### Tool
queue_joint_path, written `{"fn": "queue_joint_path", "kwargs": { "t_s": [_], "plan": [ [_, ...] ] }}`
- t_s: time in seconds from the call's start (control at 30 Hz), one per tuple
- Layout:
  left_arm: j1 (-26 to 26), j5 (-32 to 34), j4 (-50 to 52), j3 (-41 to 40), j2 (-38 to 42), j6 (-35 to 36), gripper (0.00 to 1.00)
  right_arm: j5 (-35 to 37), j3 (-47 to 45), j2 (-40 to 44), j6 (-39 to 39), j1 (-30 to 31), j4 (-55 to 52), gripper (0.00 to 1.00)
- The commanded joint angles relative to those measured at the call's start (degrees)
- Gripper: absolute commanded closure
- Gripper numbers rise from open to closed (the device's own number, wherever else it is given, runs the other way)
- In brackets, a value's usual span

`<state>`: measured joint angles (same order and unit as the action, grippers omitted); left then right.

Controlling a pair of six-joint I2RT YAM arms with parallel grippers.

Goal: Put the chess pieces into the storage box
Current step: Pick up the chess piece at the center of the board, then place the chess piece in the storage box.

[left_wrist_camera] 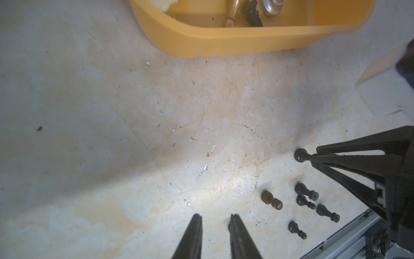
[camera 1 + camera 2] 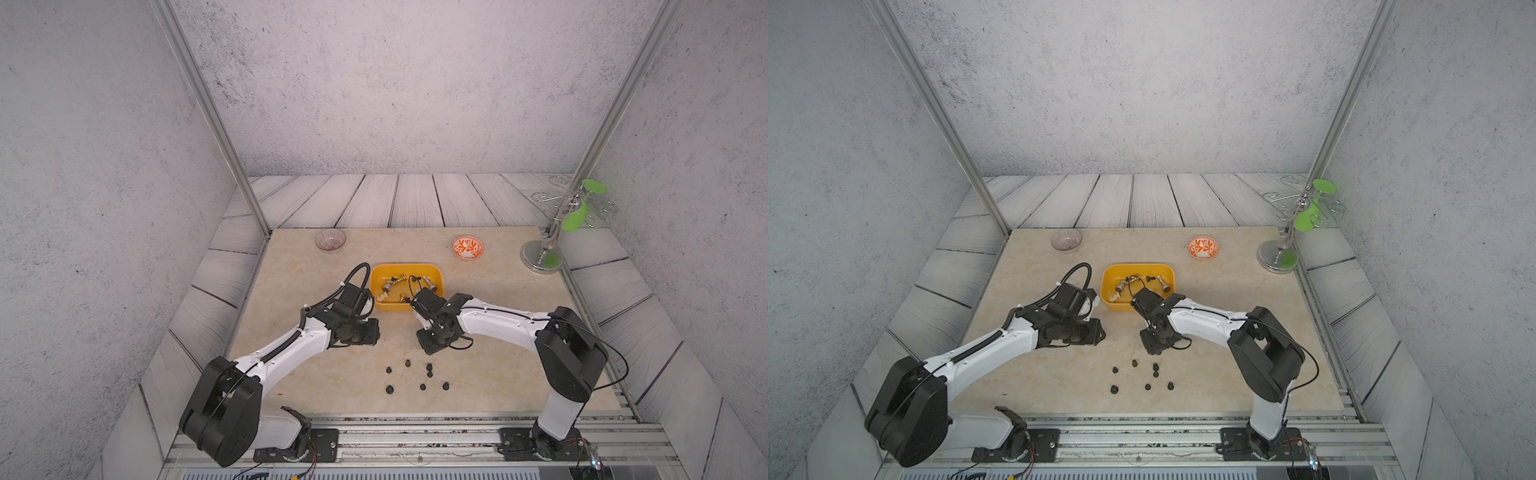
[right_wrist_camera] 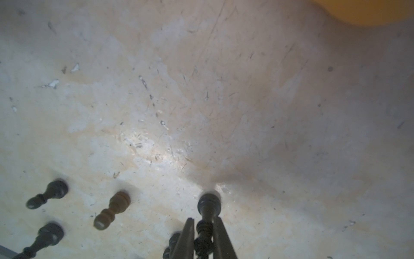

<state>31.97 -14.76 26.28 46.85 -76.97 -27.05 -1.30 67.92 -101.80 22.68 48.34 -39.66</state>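
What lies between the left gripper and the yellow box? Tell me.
Nothing. In the left wrist view only bare tabletop runs from the left gripper to the yellow box; the loose chess pieces sit off to one side.

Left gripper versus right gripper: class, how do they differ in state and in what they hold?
The left gripper has its jaws slightly apart; the right gripper has its jaws closed. The left gripper holds nothing, above bare table; the right gripper clamps a black chess piece by its stem. Both are slim, dark and point down at the table.
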Motion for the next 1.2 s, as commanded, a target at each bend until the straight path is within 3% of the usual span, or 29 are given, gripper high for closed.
{"fn": "queue_joint_path", "kwargs": {
  "t_s": [0.0,0.3,0.57,0.87,1.17],
  "plan": [
    [0.27,0.53,-0.35,0.35,0.79,-0.15,0.74,1.08,1.26,-0.91,-0.59,0.35,-2.28,0.86],
    [0.26,1.10,-0.23,-0.57,2.08,-0.37,0.74,1.19,8.47,1.39,-4.10,-1.75,-5.75,0.86],
    [0.29,1.10,-0.32,-1.32,2.88,-0.63,0.74,-4.65,16.37,0.82,-6.69,-8.66,-5.26,0.87],
    [0.38,0.97,-0.82,-2.00,3.82,-1.25,0.74,-8.93,29.03,-6.42,-9.69,-14.93,-5.99,0.87],
    [0.81,0.88,-0.95,-2.91,4.52,-1.96,0.74,-11.26,43.52,-18.31,-10.90,-15.97,-8.33,0.87]
  ]
}}
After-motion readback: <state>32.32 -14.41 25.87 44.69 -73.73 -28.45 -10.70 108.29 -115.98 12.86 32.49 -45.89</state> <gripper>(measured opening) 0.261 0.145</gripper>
